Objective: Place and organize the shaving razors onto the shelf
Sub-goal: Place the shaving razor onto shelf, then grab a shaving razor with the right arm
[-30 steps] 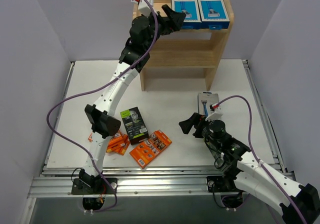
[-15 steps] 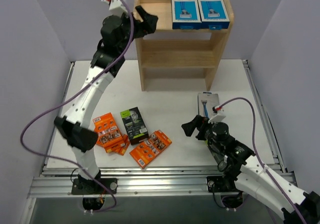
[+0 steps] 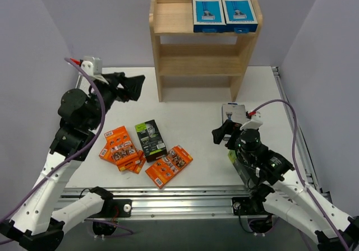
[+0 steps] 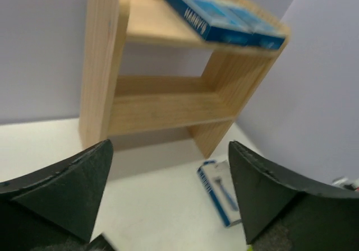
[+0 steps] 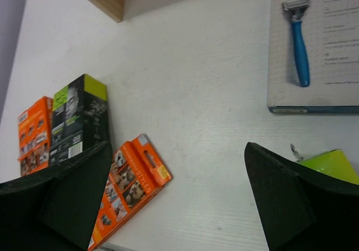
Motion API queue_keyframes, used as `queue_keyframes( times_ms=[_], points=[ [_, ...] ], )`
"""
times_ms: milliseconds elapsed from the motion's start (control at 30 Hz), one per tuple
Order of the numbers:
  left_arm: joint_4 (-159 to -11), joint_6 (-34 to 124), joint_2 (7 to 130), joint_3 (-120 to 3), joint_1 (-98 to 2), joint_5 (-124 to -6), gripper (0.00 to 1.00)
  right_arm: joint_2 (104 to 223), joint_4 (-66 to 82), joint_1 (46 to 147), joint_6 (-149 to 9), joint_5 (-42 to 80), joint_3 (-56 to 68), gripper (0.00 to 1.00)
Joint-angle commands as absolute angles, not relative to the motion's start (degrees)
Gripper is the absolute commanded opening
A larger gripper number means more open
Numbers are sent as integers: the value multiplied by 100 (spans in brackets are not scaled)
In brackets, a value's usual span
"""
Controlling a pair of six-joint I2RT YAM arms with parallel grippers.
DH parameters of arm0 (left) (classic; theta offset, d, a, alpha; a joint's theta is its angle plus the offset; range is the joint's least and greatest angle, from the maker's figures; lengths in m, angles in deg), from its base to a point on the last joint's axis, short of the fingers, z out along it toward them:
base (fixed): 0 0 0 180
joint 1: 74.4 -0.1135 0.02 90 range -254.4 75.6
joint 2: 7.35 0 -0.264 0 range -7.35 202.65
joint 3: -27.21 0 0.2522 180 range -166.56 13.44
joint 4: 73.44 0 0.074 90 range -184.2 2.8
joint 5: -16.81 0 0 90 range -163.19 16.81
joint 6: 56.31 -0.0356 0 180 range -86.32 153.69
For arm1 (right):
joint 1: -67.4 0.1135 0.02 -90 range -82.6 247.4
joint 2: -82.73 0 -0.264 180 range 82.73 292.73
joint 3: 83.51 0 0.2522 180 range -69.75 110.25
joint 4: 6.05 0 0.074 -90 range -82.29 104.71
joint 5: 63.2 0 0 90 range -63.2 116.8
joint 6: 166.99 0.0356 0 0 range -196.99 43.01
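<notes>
Lying flat, the blue box (image 5: 320, 43) runs near-to-far; left fingers (image 4: 61, 189) and right fingers (image 5: 291, 195) spread.

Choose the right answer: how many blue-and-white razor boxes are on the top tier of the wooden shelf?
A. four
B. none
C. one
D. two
D: two blue-and-white boxes lie side by side on the right part of the top tier of the shelf, while a third box lies on the table.
</notes>
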State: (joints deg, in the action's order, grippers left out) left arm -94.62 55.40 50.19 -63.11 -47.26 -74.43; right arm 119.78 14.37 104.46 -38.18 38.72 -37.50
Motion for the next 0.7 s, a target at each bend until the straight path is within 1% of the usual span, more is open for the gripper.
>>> queue_keyframes(
  times_ms=[0,33,67,100,133,167,200,233,267,333,367,400,433,500,533,567,633,667],
  points=[
    [-10038,4969,4803,-5407,-4794,-7583,90,12516,2062,10378,-3876,4849,-3206,98],
    [-10134,4872,4584,-5075,-4803,-7609,80,12622,2246,10378,-3789,5042,-3109,96],
    [-10178,4741,4469,-4924,-4821,-7653,73,12797,2308,10352,-3770,5349,-3021,94],
    [-10205,4670,4363,-4766,-4821,-7732,56,12877,2353,10343,-3744,5491,-2837,85],
    [-10223,4591,4127,-4616,-4830,-7741,38,12939,2370,10317,-3770,5588,-2757,71],
    [-10188,4494,3995,-4301,-4830,-7785,28,13044,2327,10291,-3901,5633,-2678,55],
    [-10109,4485,3819,-4098,-4803,-7837,23,13106,2309,10203,-3928,5772,-2520,36],
    [-9821,4485,3400,-3861,-4786,-7847,22,13176,2300,10142,-3955,5852,-2423,33],
    [-9679,4520,3195,-3371,-4777,-7838,22,13325,2300,10071,-4042,5914,-2335,33],
    [-9590,4581,2756,-3095,-4777,-7986,20,13510,2292,9703,-4121,5897,-2116,31],
    [-9694,4460,2702,-3146,-4733,-8126,18,13685,2257,9528,-4157,5792,-2071,29],
    [-9782,4363,2675,-3269,-4663,-8250,14,13765,2178,9326,-4244,5608,-2053,27],
    [-9870,4301,2666,-3296,-4480,-8599,3,13931,1986,8889,-4262,5137,-2079,26],
    [-9906,4283,2684,-3314,-4329,-8708,2,14108,1687,8473,-4254,4695,-2123,22],
    [-9898,4230,2640,-3314,-4198,-8647,2,14335,1616,8114,-4245,4301,-2132,21],
    [-9871,4125,2622,-3305,-4136,-8438,2,14450,1519,7972,-4254,4123,-2158,19],
    [-9810,4063,2561,-3252,-4057,-8348,2,14705,1335,7743,-4350,3867,-2132,20],
    [-9818,4063,2543,-3244,-3995,-8504,14,14941,1299,7594,-4394,3753,-2088,24]
  ],
)
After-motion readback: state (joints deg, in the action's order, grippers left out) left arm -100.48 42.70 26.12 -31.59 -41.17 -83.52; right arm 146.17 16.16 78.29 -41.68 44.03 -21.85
